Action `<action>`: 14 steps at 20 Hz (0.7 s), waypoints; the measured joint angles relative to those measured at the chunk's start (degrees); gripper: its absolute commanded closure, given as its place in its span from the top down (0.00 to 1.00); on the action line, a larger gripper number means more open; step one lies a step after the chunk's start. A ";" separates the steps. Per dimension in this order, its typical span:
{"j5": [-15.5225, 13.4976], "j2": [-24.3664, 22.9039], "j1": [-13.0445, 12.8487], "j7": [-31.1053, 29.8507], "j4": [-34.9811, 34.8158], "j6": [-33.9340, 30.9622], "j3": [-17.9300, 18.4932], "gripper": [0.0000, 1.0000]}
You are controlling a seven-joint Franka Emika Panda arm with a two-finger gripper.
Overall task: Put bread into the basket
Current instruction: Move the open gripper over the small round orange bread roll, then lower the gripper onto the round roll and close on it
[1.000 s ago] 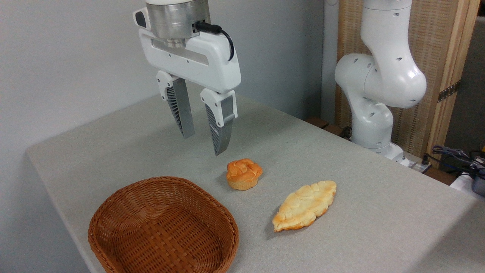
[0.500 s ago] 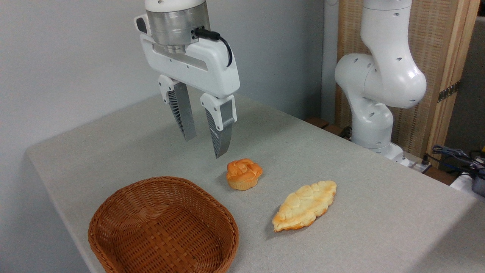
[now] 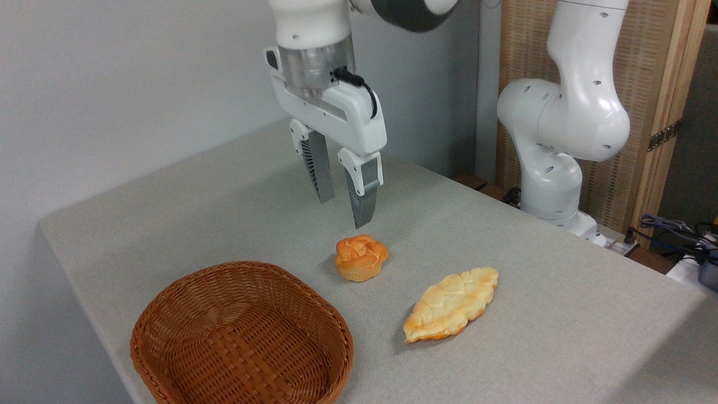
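Bread [image 3: 361, 257] is sitting on the gray counter [image 3: 224, 196], near the middle. It is a small round orange bun with a twisty top, and it is standing the right way up. Nothing is touching it.

The end effector [image 3: 344, 212] is hanging in the air just above the bread and a little behind it. Its two gray fingers [image 3: 317, 168] are pointing down, and they are standing apart with an empty gap between them. They are holding nothing. The gap is looking about as wide as the bun, stretched all the way out. The finger on the right is reaching lower in the picture, and its tip is hanging close over the top of the bread, but it is not touching it.

The basket [image 3: 241, 336] is sitting at the front left of the counter. It is brown, woven and low, and it is lying empty. The bread is sitting just beside its far right corner, with a little strip of counter between them.

A long flat yellow pastry [image 3: 451, 303] is lying to the right of the bread, a bit closer to the front. It is apart from both the bread and the basket.

The white robot arm [image 3: 561, 123] is standing at the back right, past the edge of the counter.
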 measured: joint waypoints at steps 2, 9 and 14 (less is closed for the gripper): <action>0.10 -1.23 -1.76 0.43 -4.38 2.12 -0.11 1.00; 0.13 -1.08 -2.84 6.46 -13.58 12.12 -0.27 1.00; 0.14 -0.06 -3.61 7.39 -15.35 14.16 -0.29 0.99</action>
